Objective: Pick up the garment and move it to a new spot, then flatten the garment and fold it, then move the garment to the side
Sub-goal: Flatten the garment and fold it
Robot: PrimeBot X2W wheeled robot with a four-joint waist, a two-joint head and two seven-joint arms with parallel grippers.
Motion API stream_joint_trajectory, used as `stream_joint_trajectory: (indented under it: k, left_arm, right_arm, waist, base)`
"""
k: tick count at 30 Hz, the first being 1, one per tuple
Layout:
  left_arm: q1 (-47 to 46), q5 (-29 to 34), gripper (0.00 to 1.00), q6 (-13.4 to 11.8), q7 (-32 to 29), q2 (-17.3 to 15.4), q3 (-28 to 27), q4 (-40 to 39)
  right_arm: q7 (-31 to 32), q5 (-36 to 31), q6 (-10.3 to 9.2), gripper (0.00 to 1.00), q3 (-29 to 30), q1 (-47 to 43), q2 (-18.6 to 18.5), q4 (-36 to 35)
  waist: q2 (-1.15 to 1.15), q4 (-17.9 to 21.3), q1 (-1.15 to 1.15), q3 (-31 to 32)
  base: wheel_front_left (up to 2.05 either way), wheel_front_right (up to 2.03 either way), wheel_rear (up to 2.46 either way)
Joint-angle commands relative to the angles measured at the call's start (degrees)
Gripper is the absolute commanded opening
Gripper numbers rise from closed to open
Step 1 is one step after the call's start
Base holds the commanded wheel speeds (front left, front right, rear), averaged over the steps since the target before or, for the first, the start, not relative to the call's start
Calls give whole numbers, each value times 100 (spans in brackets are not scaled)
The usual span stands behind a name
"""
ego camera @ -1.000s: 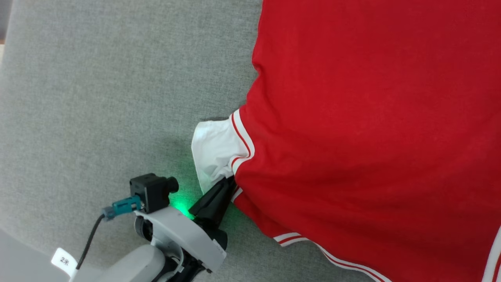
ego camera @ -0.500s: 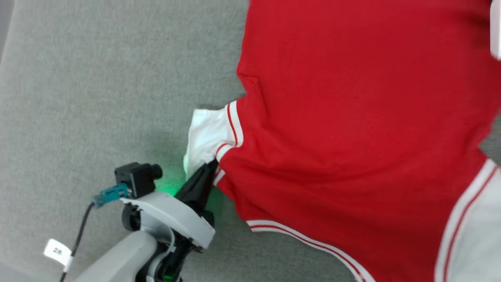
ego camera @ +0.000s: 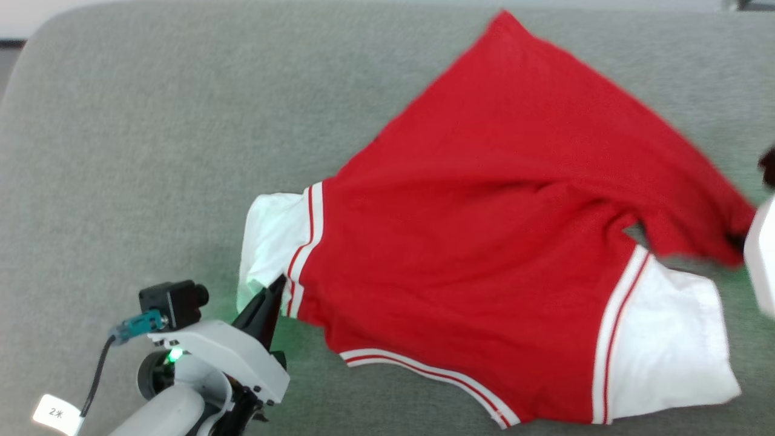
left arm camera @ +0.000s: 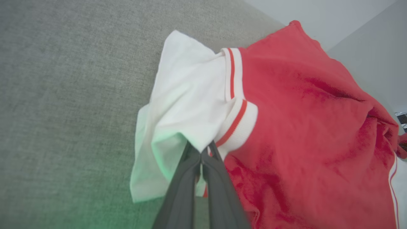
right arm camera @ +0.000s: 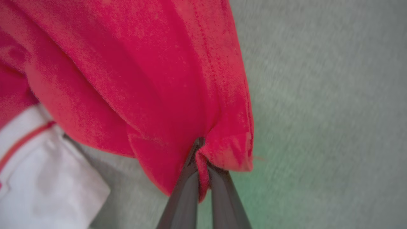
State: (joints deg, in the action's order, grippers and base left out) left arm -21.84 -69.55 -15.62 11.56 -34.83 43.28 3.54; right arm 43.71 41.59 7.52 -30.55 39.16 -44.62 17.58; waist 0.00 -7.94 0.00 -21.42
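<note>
I see the garment (ego camera: 484, 242) bright red, its sleeves (ego camera: 269, 236) white, seam bands (ego camera: 613, 330) white with thin red stripes. Grey woven surface (ego camera: 121, 151) below, tinted green near the dark fingers of my left gripper (ego camera: 277, 283); hem stitching (right arm camera: 219, 73) looks red, blurry though.

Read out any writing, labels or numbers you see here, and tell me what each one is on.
"2米": on the small white tag fixed to the black cable at the lower left of the head view; a little soft, but readable.
The garment carries no lettering that shows, only red and white stripes.
</note>
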Motion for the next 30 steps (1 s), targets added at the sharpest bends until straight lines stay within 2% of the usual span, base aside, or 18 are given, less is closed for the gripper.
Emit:
stream_joint_trajectory:
  k: [1,6,11,14,19,20,21,22,23,30]
  left_arm:
    - [78,-26,0,-24,-10,-43,-10,-1]
    - [176,-54,0,-108,-78,-150,1,-59]
    - [221,-66,0,-168,-111,-225,-15,-123]
    - [230,-64,0,-192,-130,-241,-13,-155]
    - [193,-30,0,-201,-182,-254,31,-182]
    - [188,-26,0,-202,-191,-257,35,-184]
    - [184,-25,0,-207,-196,-256,36,-188]
    - [180,-24,0,-211,-196,-252,35,-195]
    - [179,-23,0,-216,-194,-248,34,-199]
    - [99,24,0,-187,-173,-180,55,-262]
  right_arm:
    - [108,7,-7,0,-1,-464,-42,-121]
    - [470,10,-6,0,352,-1900,-139,-1199]
    - [880,-223,-3,0,640,-3048,143,-2048]
    - [1048,-348,-2,0,710,-3503,423,-2372]
    - [1118,-712,-2,0,842,-3710,681,-2638]
    - [1047,-791,-3,18,938,-3668,721,-2693]
    - [995,-854,-3,48,1080,-3621,763,-2740]
    - [989,-904,-4,89,1167,-3555,747,-2812]
    - [976,-916,-8,100,1283,-3475,738,-2895]
    - [1125,-956,-8,100,2156,-2656,673,-3464]
  waist:
    - [0,331,0,334]
    - [0,488,0,438]
    - [0,569,0,475]
    - [0,592,0,474]
    - [0,608,0,494]
    - [0,611,0,500]
    - [0,616,0,503]
    - [0,617,0,504]
    - [0,617,0,502]
    - [0,538,0,346]
  base:
    - [0,0,0]
    - [0,0,0]
    - [0,0,0]
    - [0,0,0]
    - [0,0,0]
    - [0,0,0]
    - [0,0,0]
    - [0,0,0]
    - [0,0,0]
    - [0,0,0]
